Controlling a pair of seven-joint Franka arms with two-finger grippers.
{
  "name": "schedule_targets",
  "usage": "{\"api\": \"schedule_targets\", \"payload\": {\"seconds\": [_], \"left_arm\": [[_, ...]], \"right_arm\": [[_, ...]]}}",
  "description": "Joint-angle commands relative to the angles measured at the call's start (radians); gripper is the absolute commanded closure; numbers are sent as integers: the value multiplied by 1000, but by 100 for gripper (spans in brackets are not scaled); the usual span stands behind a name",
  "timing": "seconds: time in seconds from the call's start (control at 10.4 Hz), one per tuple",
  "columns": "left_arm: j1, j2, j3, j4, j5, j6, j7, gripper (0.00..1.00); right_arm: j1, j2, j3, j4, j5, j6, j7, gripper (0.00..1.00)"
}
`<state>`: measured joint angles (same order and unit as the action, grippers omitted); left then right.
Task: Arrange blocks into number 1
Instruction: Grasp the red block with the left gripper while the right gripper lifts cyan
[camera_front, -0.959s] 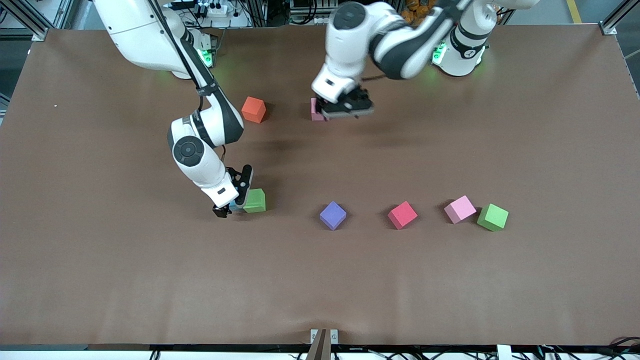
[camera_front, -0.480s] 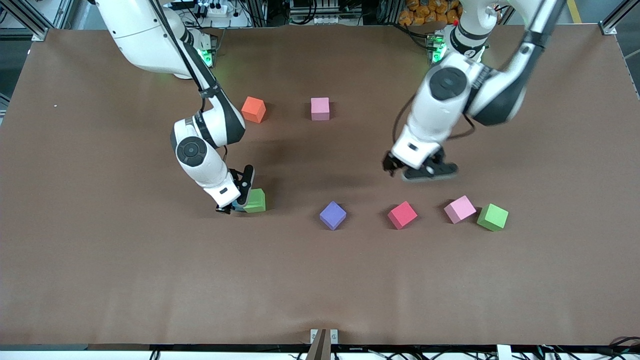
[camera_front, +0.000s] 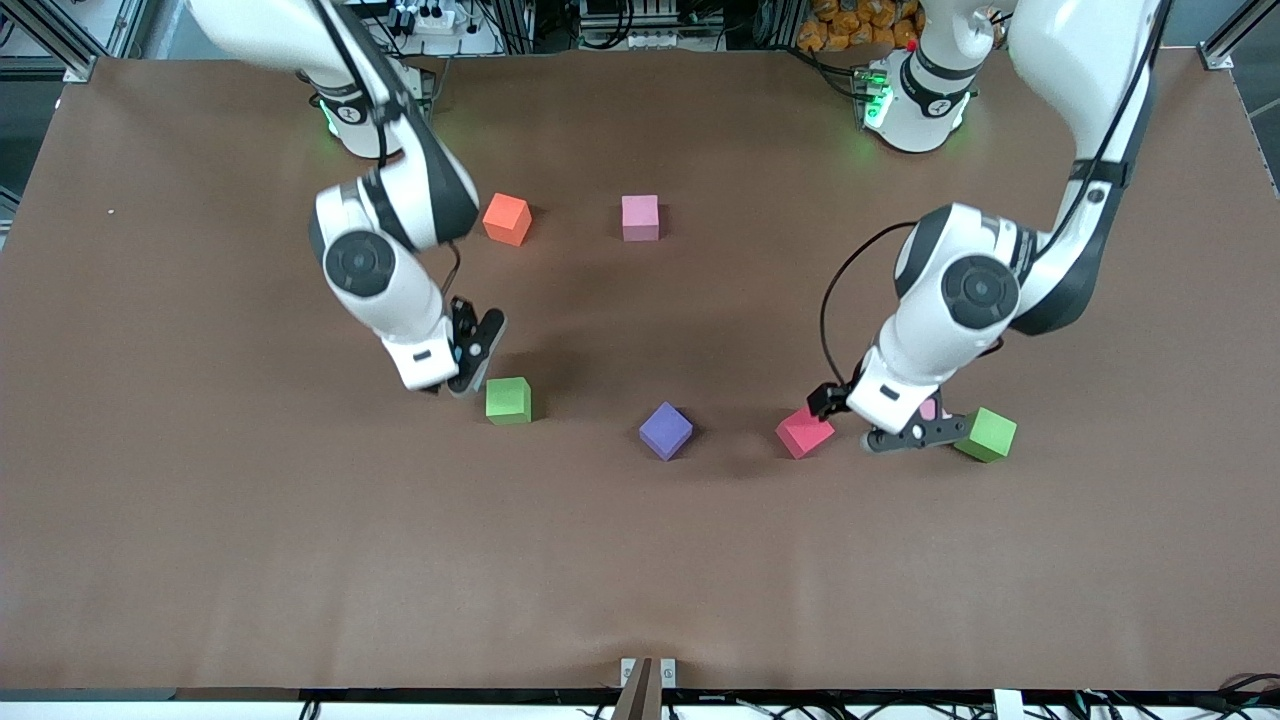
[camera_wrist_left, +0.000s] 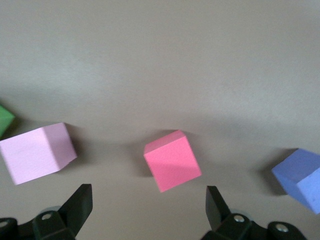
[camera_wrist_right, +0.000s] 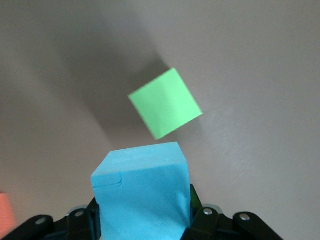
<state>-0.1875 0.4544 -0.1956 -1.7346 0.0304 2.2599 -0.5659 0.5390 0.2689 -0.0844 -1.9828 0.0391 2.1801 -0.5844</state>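
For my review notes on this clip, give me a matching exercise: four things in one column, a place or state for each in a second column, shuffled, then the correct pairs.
Things:
1. light blue block
2. red block
3. right gripper
4. left gripper

Place or state:
A. open, high over the table by the red block
B. shut on a block, up off the table
C. held between two fingers
D. on the table, beside the purple cube

Pairs: 1-C, 2-D, 3-B, 4-A

Left gripper, fingers spread, hangs over the red block.
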Motion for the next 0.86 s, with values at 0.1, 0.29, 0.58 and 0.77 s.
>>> {"api": "schedule_targets", "payload": {"seconds": [0.1,0.29,0.58,0.77], "left_arm": [[-47,105,30,96,-55,-30,-9,0],[-50,115,41,96,-49,-43,-23,0],[-49,124,59,96,-27,-48,-9,0],[-52,144,59,96,-21,-48,-9,0]], "right_arm": [[188,-88,-3,-34,-8,-117,634,100],[260,-73,-3,-31,8,-94,892,100],[338,-1,-1,-36,16,39,1134,100],[375,56,0,-36,16,116,1237,100]]}}
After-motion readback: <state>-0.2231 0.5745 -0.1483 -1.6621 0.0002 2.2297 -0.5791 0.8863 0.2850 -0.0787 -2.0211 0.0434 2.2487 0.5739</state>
